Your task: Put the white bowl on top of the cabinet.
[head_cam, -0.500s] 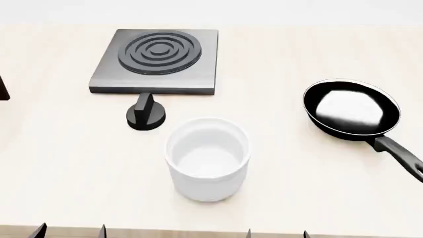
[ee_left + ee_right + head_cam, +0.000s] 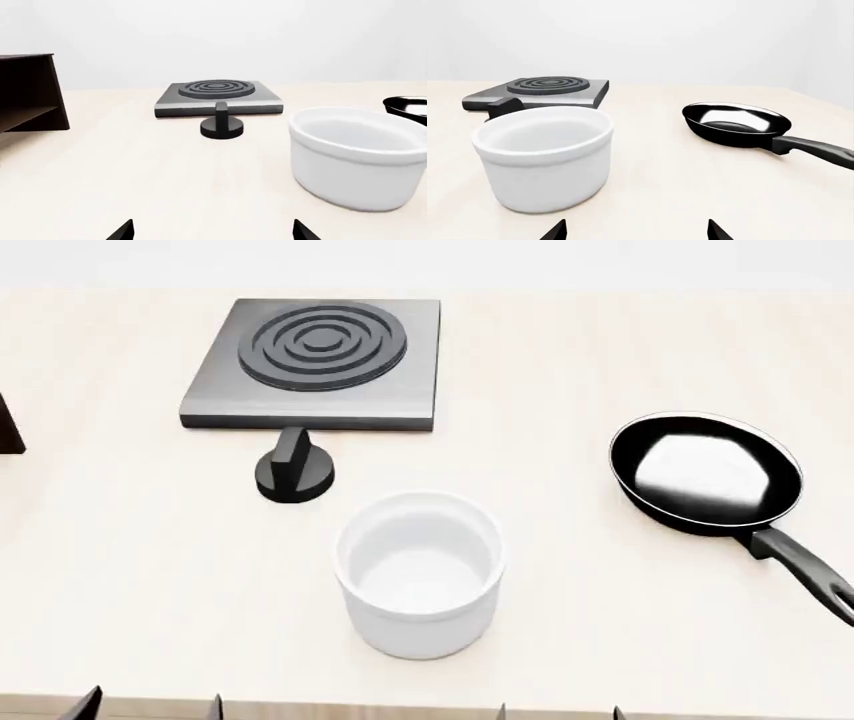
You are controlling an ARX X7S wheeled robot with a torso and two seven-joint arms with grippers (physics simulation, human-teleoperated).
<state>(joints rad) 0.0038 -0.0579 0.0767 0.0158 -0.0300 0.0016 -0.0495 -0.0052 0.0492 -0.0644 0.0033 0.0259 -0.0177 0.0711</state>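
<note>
The white bowl (image 2: pixel 419 575) should be gripped by its thick rim, kept level, before the cabinet (image 2: pixel 27 92) is approached; both grippers are seen spread wide, empty

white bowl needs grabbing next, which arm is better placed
Probably right. The white bowl sits nearer the right open hand, though the cabinet lies on the robot's left side.
</note>
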